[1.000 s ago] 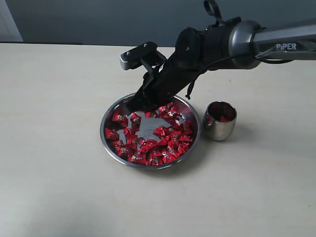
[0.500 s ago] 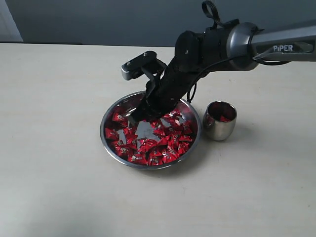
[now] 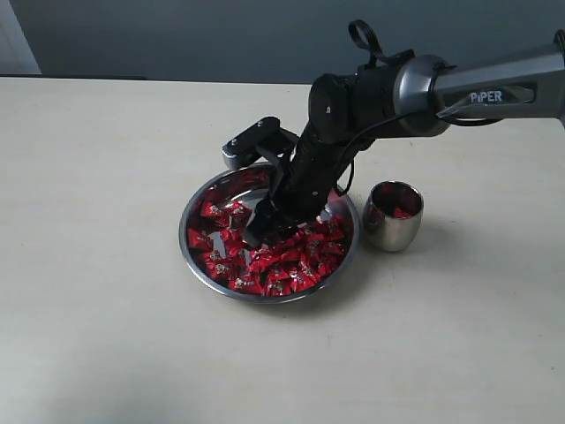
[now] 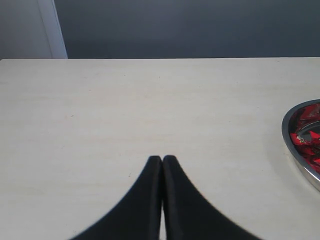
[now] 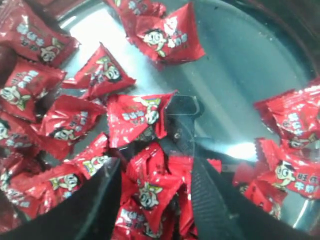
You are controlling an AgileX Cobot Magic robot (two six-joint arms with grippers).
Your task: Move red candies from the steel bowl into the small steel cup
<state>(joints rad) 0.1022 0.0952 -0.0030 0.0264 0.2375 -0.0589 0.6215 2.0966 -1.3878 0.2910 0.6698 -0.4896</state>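
Observation:
The steel bowl [image 3: 184,237] stands mid-table, heaped with red candies [image 3: 296,261]. My right gripper [image 3: 261,231] reaches down into the pile near the bowl's middle. In the right wrist view the right gripper [image 5: 156,172] is open, its two black fingers straddling a few red candies [image 5: 152,192] that lie over the bowl's bare steel floor [image 5: 240,65]. The small steel cup [image 3: 393,228] stands just right of the bowl, with some red candy [image 3: 400,212] inside. My left gripper [image 4: 162,160] is shut over bare table, left of the bowl's rim [image 4: 287,135].
The right arm [image 3: 424,84] stretches in from the right edge, above the cup. A pale tabletop [image 3: 106,309] lies all around the bowl, ending at a dark wall [image 3: 177,35] behind.
My right gripper has come down from the bowl's far rim and forward into the candy pile. The candies in view around it have not shifted. The cup has stayed put.

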